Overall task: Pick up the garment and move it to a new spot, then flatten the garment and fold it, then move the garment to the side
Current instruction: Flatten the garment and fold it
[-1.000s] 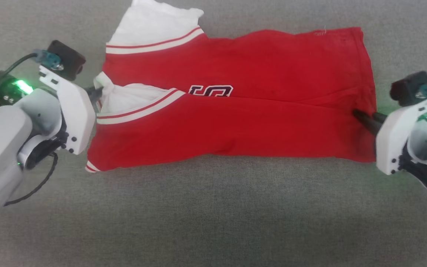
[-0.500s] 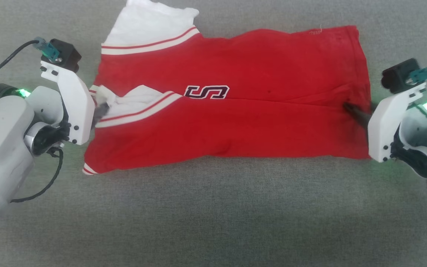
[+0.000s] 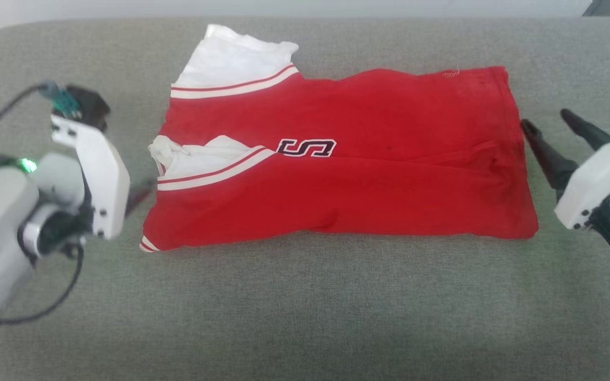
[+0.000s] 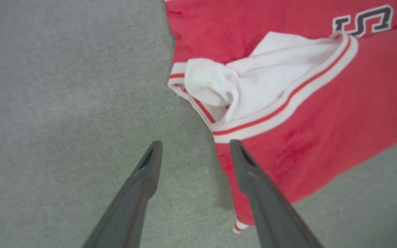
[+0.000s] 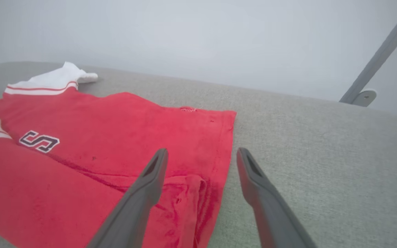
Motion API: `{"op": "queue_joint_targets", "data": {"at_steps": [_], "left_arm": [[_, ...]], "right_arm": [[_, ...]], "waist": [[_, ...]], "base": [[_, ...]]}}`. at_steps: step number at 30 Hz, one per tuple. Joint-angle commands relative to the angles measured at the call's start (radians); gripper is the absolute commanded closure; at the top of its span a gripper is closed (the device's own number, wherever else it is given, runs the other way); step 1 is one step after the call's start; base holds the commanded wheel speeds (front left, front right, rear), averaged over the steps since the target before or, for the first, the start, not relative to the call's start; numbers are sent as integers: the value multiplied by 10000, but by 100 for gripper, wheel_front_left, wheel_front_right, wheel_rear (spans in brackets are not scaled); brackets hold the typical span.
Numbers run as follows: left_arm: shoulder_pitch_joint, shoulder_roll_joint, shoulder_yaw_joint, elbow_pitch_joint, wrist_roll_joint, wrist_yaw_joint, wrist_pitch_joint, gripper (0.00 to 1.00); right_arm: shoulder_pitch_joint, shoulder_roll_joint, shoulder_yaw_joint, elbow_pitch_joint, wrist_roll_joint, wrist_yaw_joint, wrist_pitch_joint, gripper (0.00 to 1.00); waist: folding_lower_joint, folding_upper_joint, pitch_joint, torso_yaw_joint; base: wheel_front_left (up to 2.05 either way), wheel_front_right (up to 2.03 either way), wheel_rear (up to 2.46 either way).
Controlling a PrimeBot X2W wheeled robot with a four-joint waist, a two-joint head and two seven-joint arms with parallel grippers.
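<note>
The garment (image 3: 368,159) is a red jersey with white sleeves, lying folded lengthwise on the grey surface with part of its dark lettering showing at the fold. My left gripper (image 3: 143,191) sits just off its left end, beside the bunched white sleeve (image 4: 253,86). In the left wrist view that gripper (image 4: 195,143) is open and empty, with one finger over the garment's (image 4: 322,131) edge. My right gripper (image 3: 543,117) hovers open off the right hem. In the right wrist view it (image 5: 202,150) is above the hem of the garment (image 5: 115,137), gripping nothing.
The grey fabric surface (image 3: 305,307) stretches wide in front of the garment and to both sides. Its back edge meets a pale wall (image 5: 198,34). A grey metal strut (image 5: 381,55) stands beyond the far right corner. A black cable (image 3: 56,296) hangs under my left arm.
Both grippers went from shut on the garment's ends to open and drew back off the cloth. The garment stays folded. The head view has shifted, so the camera moved.
</note>
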Motion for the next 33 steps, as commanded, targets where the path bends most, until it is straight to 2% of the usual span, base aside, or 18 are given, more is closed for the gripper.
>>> {"op": "queue_joint_targets", "data": {"at_steps": [1,7,12,16,22,23,24,33], "left_arm": [[167,41,5,-169,-169,112,63,0],[1132,633,16,-1914,-602,1119,323,0],[1679,877,96,-2402,-845,1833,361,0],[1927,915,186,-2263,-1078,2107,276,0],[2169,672,103,-1515,-1483,2213,713,0],[2171,625,16,-1403,-1476,2180,837,55],[2160,554,-52,-1279,-1519,2127,967,100],[1759,23,-133,-819,-1423,1720,991,100]], "right_arm": [[171,99,-176,-83,-157,-18,-114,0],[1309,1112,-2099,-1313,-1512,-17,-619,0],[2214,2126,-3118,-2597,-2351,-17,-596,0],[2696,2762,-3481,-3261,-2693,-17,-294,0],[3095,3170,-3484,-3485,-2657,-17,623,0],[3120,3224,-3485,-3496,-2572,-17,823,0],[3138,3241,-3479,-3491,-2539,-17,1050,0],[2683,3059,-3306,-2887,-2246,-12,3320,0]], "waist": [[0,0,-59,3],[0,0,-188,-88],[0,0,-119,-348],[0,0,12,-601],[0,0,192,-820],[0,0,222,-836],[0,0,257,-844],[0,0,512,-600]], "base": [[0,0,0],[0,0,0],[0,0,0],[0,0,0],[0,0,0],[0,0,0],[0,0,0],[0,0,0]]}}
